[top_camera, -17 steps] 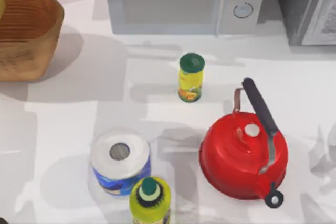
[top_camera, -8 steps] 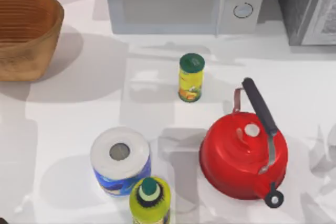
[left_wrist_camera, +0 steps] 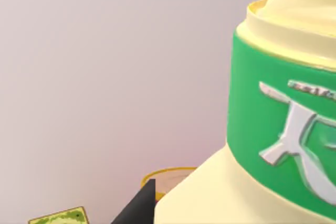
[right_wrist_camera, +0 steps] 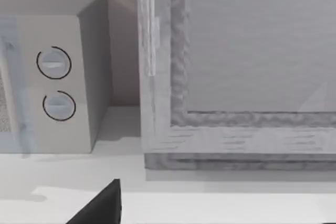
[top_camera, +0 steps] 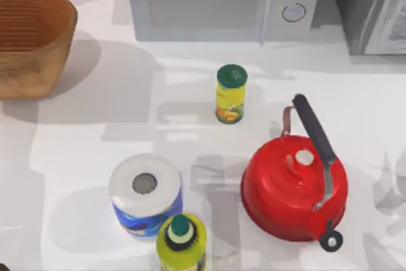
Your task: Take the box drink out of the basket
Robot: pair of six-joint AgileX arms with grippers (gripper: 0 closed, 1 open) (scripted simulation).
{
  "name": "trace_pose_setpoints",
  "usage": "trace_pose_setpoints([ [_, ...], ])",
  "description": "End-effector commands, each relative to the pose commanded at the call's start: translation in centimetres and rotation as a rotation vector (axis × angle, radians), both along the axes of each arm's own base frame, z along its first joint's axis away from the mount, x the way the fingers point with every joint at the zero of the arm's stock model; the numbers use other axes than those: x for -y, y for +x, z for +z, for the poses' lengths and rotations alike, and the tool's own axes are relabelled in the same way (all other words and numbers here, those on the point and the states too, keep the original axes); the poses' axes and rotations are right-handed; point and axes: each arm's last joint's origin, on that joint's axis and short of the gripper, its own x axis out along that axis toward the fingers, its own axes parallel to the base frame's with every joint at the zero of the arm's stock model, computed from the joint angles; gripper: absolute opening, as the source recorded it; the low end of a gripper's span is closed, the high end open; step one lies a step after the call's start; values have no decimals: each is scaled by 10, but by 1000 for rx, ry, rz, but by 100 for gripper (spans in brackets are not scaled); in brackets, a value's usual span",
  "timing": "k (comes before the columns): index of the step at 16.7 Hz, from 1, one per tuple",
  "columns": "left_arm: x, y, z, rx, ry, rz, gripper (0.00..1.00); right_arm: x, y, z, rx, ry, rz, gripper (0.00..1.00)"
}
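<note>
- Left arm: the box drink (left_wrist_camera: 273, 129) is sitting right up against the wrist camera, green band and cream shoulder in view. The dark tip of the left gripper (left_wrist_camera: 139, 211) is just beside its base.
- Jaws, left: I cannot tell whether they are apart or clamped on the carton, because the contact is hidden.
- Behind the carton a plain pale wall is showing. Judgement: the carton is probably hanging clear above the basket (top_camera: 32, 42), which is standing at the counter's far left corner.
- Step in hand, as I am reading it: carrying the carton away and setting it down.
- Doing it well: I am advising a level, upright carry, since the carton is tall and may tip. The open patch of counter (top_camera: 95, 131) between the basket and the paper roll (top_camera: 144, 191) is looking the safest landing spot.
- Hazards further off: the yellow can (top_camera: 230, 93), the yellow-green bottle (top_camera: 181, 239) and the red kettle (top_camera: 292, 191) are crowding the middle and right.
- Right gripper (right_wrist_camera: 102, 205): parked, facing the grey-framed cabinet. Jaws cannot be told.
</note>
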Motion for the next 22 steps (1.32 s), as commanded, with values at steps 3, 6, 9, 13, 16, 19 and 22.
trace_pose_setpoints([
  [3, 12, -51, 11, 22, 4, 2, 0, 0, 0, 0, 0, 0, 0, 100],
  [6, 24, -112, 11, 59, 10, 2, 0, 0, 0, 0, 0, 0, 0, 100],
  [9, 33, -169, -9, 91, 14, 1, 0, 0, 0, 0, 0, 0, 0, 100],
  [13, 40, -215, -61, 98, 14, -1, 0, 0, 0, 0, 0, 0, 0, 100],
  [16, 42, -227, -100, 71, 14, -1, 0, 0, 0, 0, 0, 0, 0, 100],
  [19, 43, -229, -125, 41, 13, -1, 0, 0, 0, 0, 0, 0, 0, 100],
  [22, 43, -229, -127, 37, 13, -1, 0, 0, 0, 0, 0, 0, 0, 100],
])
